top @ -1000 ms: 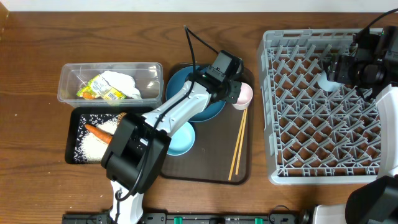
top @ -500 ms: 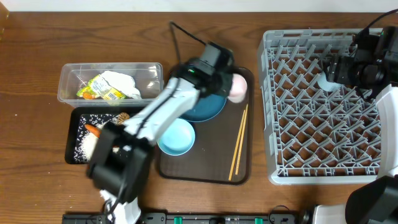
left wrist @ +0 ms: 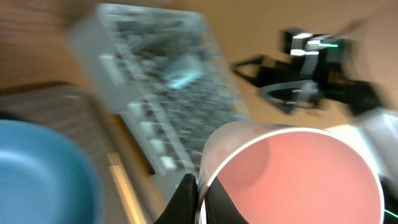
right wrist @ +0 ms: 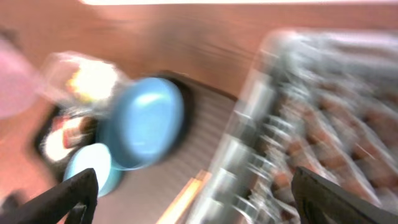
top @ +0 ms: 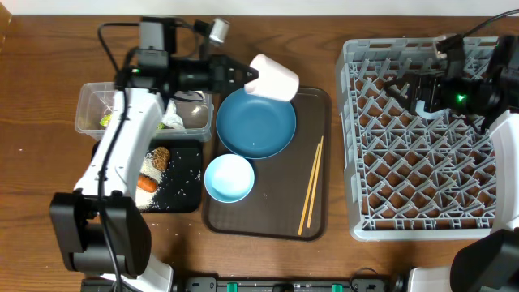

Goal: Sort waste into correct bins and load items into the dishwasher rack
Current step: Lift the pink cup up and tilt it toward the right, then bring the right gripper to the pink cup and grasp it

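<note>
Left gripper (top: 246, 76): closed on the rim wall of the small pink cup (top: 274, 79), one finger inside the mouth and one outside. The cup is held on its side in the air, over the far edge of the brown serving tray (top: 268, 219) and just beyond the dark-blue plate (top: 255, 126). Light-blue bowl (top: 229, 178) and chopsticks (top: 310, 185) lie on that tray. Right gripper (top: 401, 89): jaws spread wide, nothing between them, positioned over the far side of the dishwasher rack (top: 422, 186), just beside the small light-blue cup (top: 425, 107) sitting in the rack. Black tray (top: 190, 174) holds the carrot (top: 147, 183), brown seedy lump (top: 160, 157) and rice (top: 174, 182). The clear tub (top: 93, 113) is partly hidden by the left arm.
</note>
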